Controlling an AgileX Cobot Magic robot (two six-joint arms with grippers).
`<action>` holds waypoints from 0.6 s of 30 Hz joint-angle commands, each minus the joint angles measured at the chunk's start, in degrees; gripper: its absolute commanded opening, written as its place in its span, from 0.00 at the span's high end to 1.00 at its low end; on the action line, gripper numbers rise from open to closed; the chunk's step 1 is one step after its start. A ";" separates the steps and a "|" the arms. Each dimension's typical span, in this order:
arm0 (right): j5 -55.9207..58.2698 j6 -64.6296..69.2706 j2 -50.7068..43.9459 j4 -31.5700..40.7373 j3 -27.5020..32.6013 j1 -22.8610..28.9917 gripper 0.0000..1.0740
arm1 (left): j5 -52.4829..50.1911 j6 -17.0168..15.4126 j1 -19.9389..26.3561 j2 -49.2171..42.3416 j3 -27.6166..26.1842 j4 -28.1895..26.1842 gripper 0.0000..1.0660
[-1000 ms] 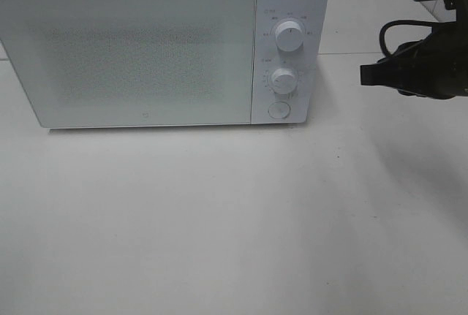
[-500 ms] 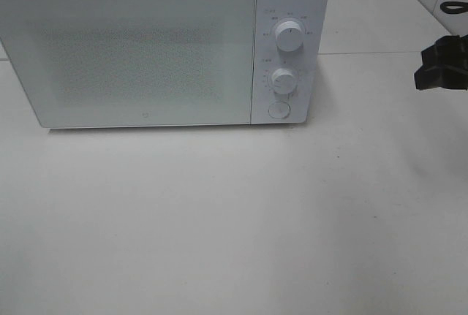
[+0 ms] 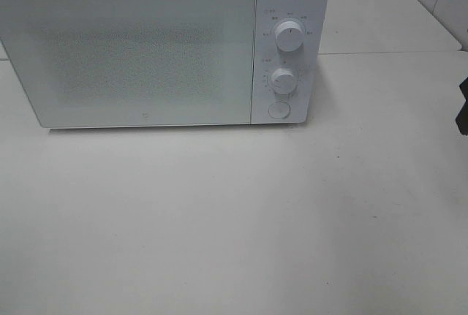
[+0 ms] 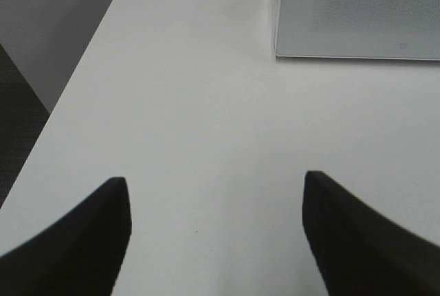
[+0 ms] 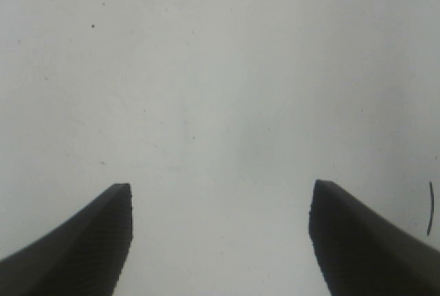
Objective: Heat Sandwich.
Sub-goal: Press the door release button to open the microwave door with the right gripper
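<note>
High view: a white microwave (image 3: 146,52) stands at the back of a pale table (image 3: 234,220), front facing the camera. Its door (image 3: 131,55) is closed and flush with the body; the glass is frosted with a speckled screen, and nothing can be made out behind it. To the right of the door, the control panel (image 3: 289,8) carries 2 dials, the upper knob (image 3: 289,36) and the lower knob (image 3: 283,80), with a round button (image 3: 278,110) just below them. A dark sliver at the right edge of this view, level with the button and well apart from the microwave, is part of the right arm.

Left wrist view: the left gripper (image 4: 214,178) hangs over bare tabletop, its 2 dark fingers (image 4: 89,241) spread wide with nothing between them. The lower front corner of the microwave lies ahead and to one side, apart from the fingers; a dark floor (image 4: 20,90) shows past the table's edge.

Right wrist view: the right gripper (image 5: 220,186) also stands with its jaws wide and holding nothing, plain table surface visible between the 2 fingers.

The sandwich shows in none of the 3 views; whether it sits inside the closed microwave cannot be told.
</note>
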 commanded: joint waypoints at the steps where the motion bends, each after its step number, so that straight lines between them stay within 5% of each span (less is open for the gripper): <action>1: 3.27 1.95 -0.97 -0.86 -0.23 -0.34 0.34 | -0.92 -0.40 -0.40 -0.92 0.11 0.23 0.36; 18: 1.09 3.21 -17.48 1.83 9.57 -8.42 0.34 | -0.92 -0.40 -0.40 -0.92 0.11 0.23 0.36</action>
